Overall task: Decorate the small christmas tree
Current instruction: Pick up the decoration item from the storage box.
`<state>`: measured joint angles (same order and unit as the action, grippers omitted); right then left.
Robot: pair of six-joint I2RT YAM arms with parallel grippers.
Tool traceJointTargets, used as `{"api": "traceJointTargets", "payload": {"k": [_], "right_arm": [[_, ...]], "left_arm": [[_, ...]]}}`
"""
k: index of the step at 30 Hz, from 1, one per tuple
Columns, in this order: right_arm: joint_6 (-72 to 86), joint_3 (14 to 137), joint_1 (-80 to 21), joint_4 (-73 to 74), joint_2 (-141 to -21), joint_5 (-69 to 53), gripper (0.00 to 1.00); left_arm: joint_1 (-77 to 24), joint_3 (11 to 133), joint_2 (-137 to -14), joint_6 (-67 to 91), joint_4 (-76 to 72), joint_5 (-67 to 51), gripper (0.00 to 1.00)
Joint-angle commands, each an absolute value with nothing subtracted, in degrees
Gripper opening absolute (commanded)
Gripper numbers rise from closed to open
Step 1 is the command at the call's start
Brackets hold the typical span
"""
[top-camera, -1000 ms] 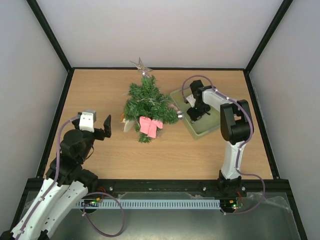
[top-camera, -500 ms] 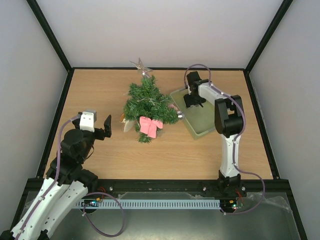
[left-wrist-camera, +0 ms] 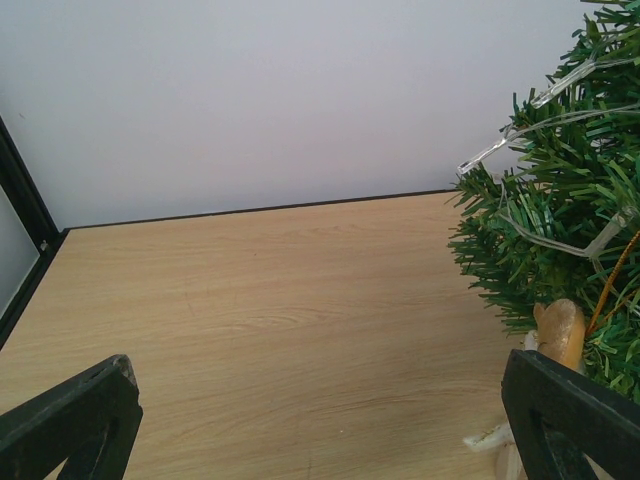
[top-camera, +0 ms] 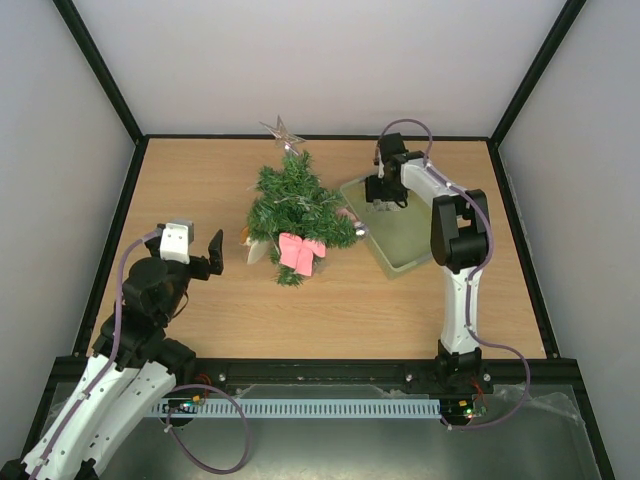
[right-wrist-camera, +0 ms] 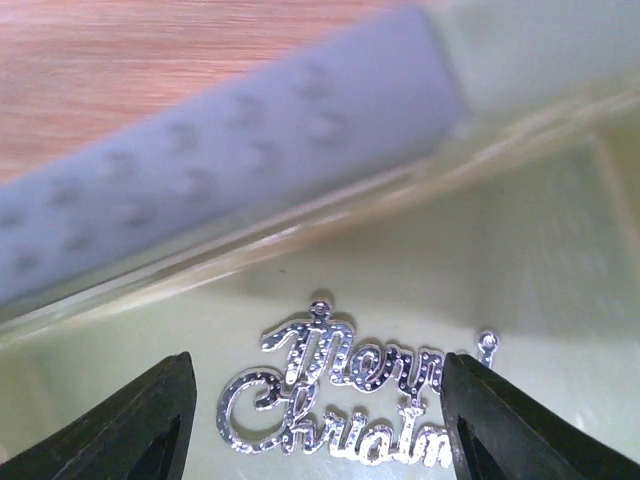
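Note:
The small christmas tree [top-camera: 298, 203] lies on the wooden table with a clear star [top-camera: 282, 131] at its tip, a pink bow [top-camera: 300, 252] near its base and a clear light string [left-wrist-camera: 540, 100] over its branches. My right gripper [top-camera: 385, 190] is low over the far left corner of the pale green basket [top-camera: 400, 245]. In the right wrist view it [right-wrist-camera: 318, 365] stands open, its fingers either side of a silver "Merry Christmas" ornament [right-wrist-camera: 340, 395] lying flat on the basket floor [right-wrist-camera: 520, 250]. My left gripper [top-camera: 195, 247] [left-wrist-camera: 320, 420] is open and empty, left of the tree [left-wrist-camera: 570, 200].
A small tan ornament [left-wrist-camera: 560, 330] sits at the tree's lower branches, beside my left gripper's right finger. The basket's raised rim [right-wrist-camera: 250, 130] runs just beyond the silver ornament. Black frame rails [top-camera: 100, 260] and white walls bound the table.
My right gripper has moved from the middle of the basket toward its far left corner. The left arm and the tree have not moved.

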<state>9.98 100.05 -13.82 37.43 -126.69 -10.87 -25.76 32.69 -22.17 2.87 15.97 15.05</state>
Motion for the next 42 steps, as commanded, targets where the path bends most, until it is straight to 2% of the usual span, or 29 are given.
{"api": "traceJointTargets", "payload": {"k": [1,8,14,19,23,30,36,42], "right_arm": [[-5.15,103.27,-13.47,42.97,-124.38,-15.04,0.68],[-22.42,104.75,-13.19,48.31,-127.32,-12.19,0.69],[-25.91,107.49,-12.17,48.59,-130.18,-14.75,0.71],[-25.23,108.72,-11.38,48.16,-133.33,-11.97,0.71],[-23.98,108.81,-11.13,47.58,-134.65,-11.0,0.7],[-16.07,108.04,-11.16,50.6,-135.36,-12.05,0.59],[-3.78,101.68,-11.18,49.66,-131.75,-11.26,0.55],[2.44,92.27,-11.22,43.71,-123.69,-19.46,0.5]], "left_arm": [[-25.93,32.74,-22.24,2.19,15.12,15.38,1.0],[-25.93,32.75,-22.46,2.2,15.29,15.36,1.0],[-25.93,32.78,-22.79,2.2,15.42,15.72,1.0],[-25.93,32.81,-22.51,2.2,15.73,15.82,1.0],[-25.92,32.78,-22.52,2.2,15.71,15.74,1.0],[-25.92,32.79,-22.33,2.29,15.56,15.82,1.0],[-25.9,32.72,-21.74,2.29,15.39,15.22,1.0],[-25.93,32.65,-20.77,2.36,15.29,14.93,1.0]]}}
